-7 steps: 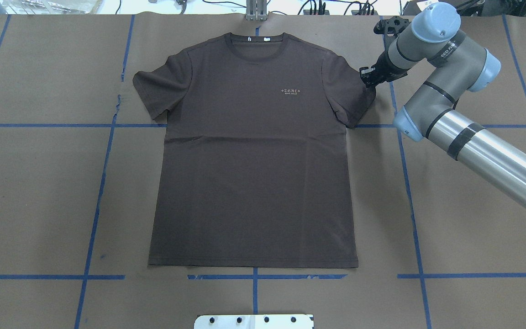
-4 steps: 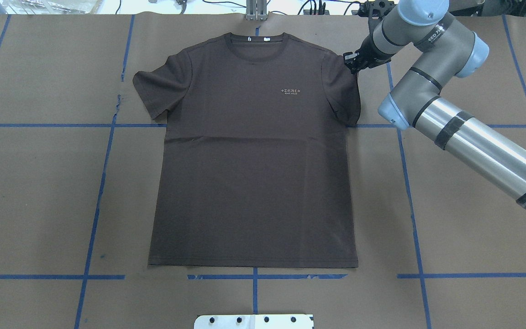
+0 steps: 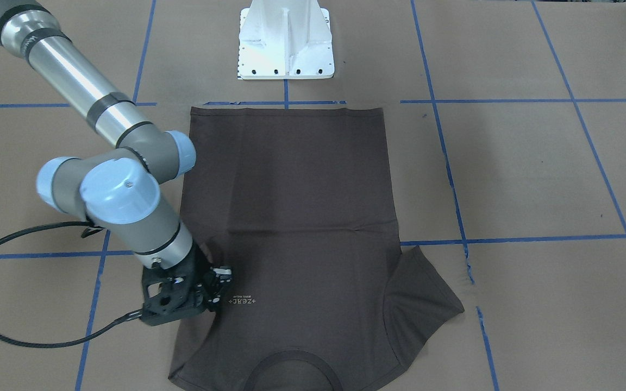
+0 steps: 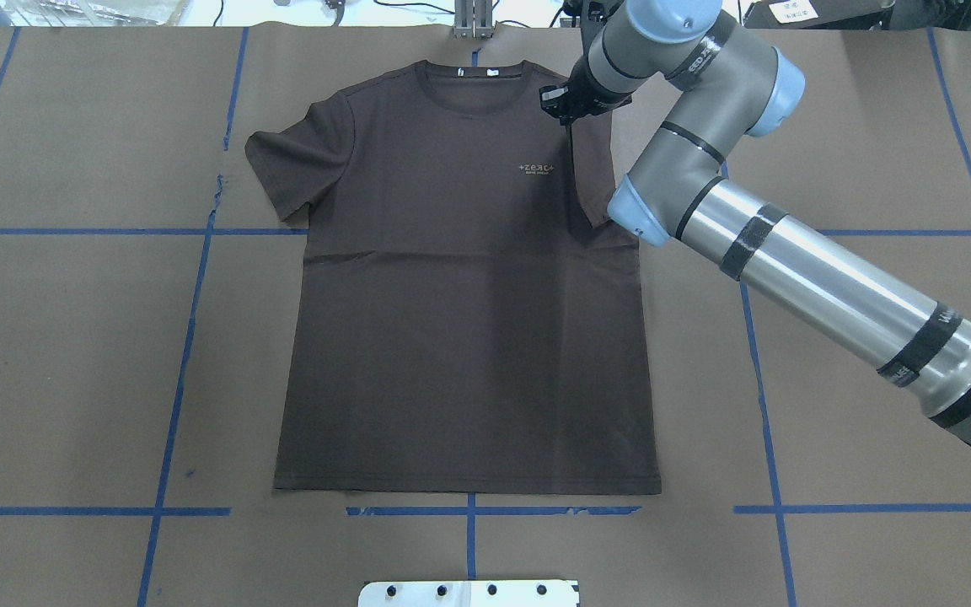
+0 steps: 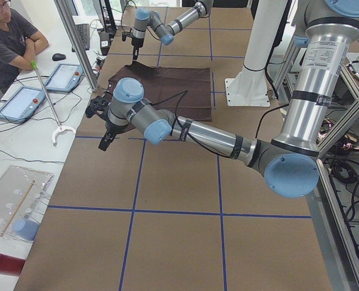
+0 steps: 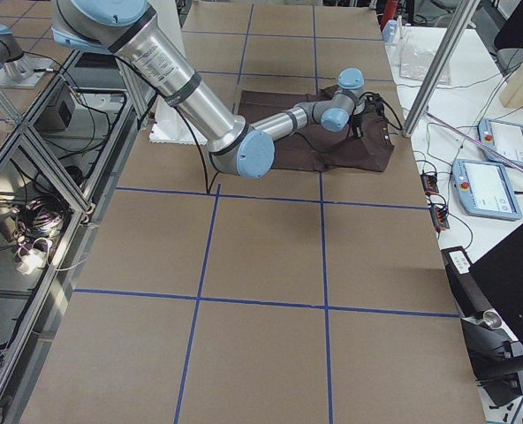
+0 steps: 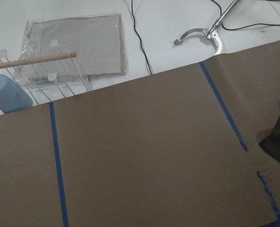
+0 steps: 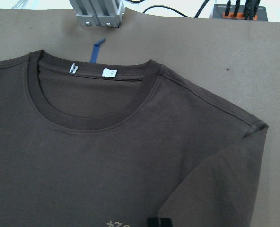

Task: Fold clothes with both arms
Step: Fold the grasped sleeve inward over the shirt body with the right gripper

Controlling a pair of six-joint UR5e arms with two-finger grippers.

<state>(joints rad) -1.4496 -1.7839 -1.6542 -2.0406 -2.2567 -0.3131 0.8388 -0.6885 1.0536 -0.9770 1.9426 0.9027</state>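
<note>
T-shirt (image 4: 469, 337) flat, right tool (image 4: 563, 105) clamped on folded-in sleeve (image 4: 591, 173) edge, left tool (image 5: 105, 140) well apart, wide open.

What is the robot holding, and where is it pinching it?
The right pincer holds the T-shirt by the edge of one sleeve, folded over onto the chest. The left pincer looks empty.
</note>
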